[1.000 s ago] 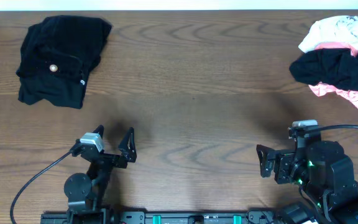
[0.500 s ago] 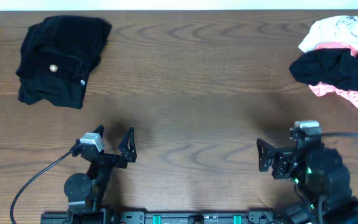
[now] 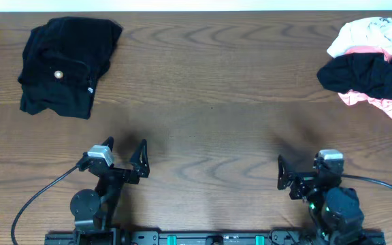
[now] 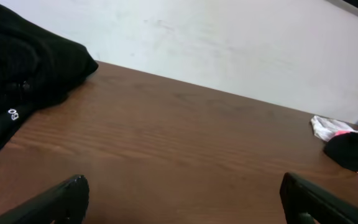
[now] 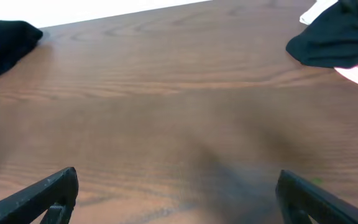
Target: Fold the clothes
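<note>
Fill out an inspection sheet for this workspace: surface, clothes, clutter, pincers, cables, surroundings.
Surface: brown wood-grain table.
Job's things: buttoned black garment crumpled at far left; at far right a heap of white garment, second black garment and pink garment, all unfolded.
Clutter: nothing seen.
Grippers: left pincer and right pincer both open, holding nothing, well above the table at the near edge.
Cables: left cable and right cable loop by the arm bases, apart from the clothes.
Surroundings: white wall beyond the far edge.

Black garment (image 3: 67,64) left, mixed heap (image 3: 369,71) right
</note>
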Robot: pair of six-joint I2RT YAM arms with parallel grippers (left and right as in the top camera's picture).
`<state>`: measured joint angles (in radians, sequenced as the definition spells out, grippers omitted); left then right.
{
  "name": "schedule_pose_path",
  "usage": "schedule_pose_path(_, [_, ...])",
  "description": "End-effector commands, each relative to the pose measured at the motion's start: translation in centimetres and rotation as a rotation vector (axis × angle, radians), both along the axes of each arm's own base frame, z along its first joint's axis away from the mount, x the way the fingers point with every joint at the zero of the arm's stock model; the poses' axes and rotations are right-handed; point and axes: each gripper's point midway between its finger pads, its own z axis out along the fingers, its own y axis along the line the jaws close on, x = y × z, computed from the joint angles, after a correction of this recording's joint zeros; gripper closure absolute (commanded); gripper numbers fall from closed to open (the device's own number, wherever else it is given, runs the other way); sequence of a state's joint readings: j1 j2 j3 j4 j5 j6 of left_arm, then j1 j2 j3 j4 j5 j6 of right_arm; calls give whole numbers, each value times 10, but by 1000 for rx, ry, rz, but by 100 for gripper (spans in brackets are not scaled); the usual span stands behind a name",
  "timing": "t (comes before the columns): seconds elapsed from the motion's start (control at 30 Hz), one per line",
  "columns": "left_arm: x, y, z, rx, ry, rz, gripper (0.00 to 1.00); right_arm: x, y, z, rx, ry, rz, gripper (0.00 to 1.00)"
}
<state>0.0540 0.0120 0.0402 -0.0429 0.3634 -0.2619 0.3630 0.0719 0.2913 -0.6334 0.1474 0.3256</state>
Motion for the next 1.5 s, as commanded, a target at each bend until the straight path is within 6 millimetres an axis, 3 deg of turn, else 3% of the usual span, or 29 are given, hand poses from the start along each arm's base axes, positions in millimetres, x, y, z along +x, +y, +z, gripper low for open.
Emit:
schedule_pose_path(0.0, [0,-3,-16,3,33,-15,2,5,-2,-8,4,-39,-15,1])
schedule_pose_path(0.17, [0,-3,-16,3,33,-15,2,16,4,-18,25,-86,-7,1])
schedule_pose_path(0.3, [0,-3,-16,3,33,-15,2,20,5,-14,36,-118,-7,1])
schedule_pose_path(1.47, [0,-3,-16,3,33,-15,2,20,5,-14,37,-117,-8,1])
